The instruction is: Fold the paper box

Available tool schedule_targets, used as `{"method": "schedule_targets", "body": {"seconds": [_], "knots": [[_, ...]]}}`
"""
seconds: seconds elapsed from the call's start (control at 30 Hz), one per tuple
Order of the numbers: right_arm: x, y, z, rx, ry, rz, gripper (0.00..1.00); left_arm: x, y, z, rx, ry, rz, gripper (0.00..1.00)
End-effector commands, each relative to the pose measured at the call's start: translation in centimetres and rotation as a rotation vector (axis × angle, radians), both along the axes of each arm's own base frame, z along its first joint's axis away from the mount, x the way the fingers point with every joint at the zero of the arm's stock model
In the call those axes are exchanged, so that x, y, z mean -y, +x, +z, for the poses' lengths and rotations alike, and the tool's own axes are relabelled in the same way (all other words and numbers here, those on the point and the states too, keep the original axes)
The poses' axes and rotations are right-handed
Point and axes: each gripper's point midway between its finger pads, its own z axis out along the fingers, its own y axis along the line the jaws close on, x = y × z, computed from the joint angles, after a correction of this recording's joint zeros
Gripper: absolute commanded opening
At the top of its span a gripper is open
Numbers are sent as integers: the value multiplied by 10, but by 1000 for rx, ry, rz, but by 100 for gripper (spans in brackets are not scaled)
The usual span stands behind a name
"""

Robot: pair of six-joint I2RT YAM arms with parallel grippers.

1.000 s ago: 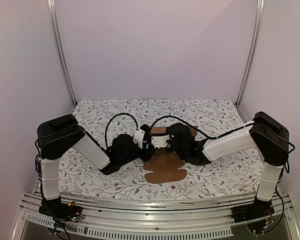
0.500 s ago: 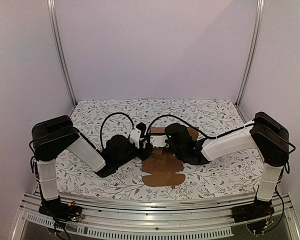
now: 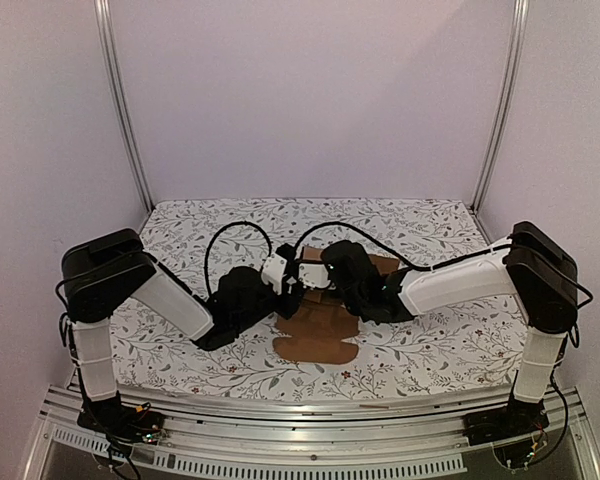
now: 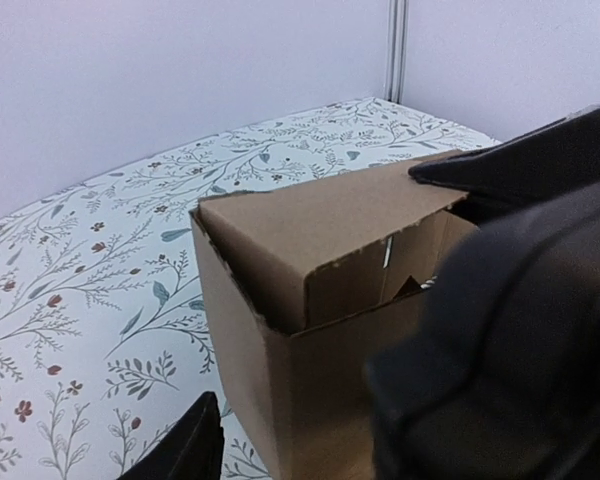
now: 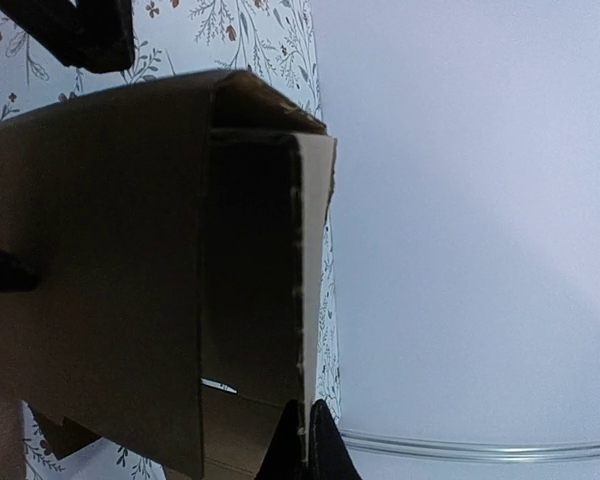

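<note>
The left fingers [image 4: 198, 445] stand apart, one tip just beside a wall of the paper box [image 4: 320, 220]; whether they grip it I cannot tell. The half-raised box sits in the middle of the bench [image 3: 200, 225]. The right fingers [image 5: 325, 460] are pinched tight on one upright panel's edge.
</note>
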Motion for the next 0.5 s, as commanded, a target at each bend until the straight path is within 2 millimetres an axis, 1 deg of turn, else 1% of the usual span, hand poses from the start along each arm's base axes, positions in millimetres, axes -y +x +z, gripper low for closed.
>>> {"method": "schedule_targets", "body": {"seconds": [0.0, 0.07, 0.13, 0.2, 0.4, 0.47], "knots": [[-8, -4, -4, -61, 16, -9, 0, -13, 14, -1, 47, 63, 117, 49], [-8, -5, -6, -91, 29, -23, 0, -9, 14, 2, 59, 50, 93, 49], [-8, -5, -9, -109, 43, -41, 0, 6, 5, 4, 52, 11, -22, 52], [-8, -4, -10, -118, 46, -48, 0, 16, -4, 8, 44, -33, -103, 55], [-10, -5, -13, -137, 55, -51, 0, 28, -15, 12, 3, -110, -232, 58], [-10, -6, -17, -157, 43, -48, 0, 32, -11, 10, -13, -112, -243, 58]]}}
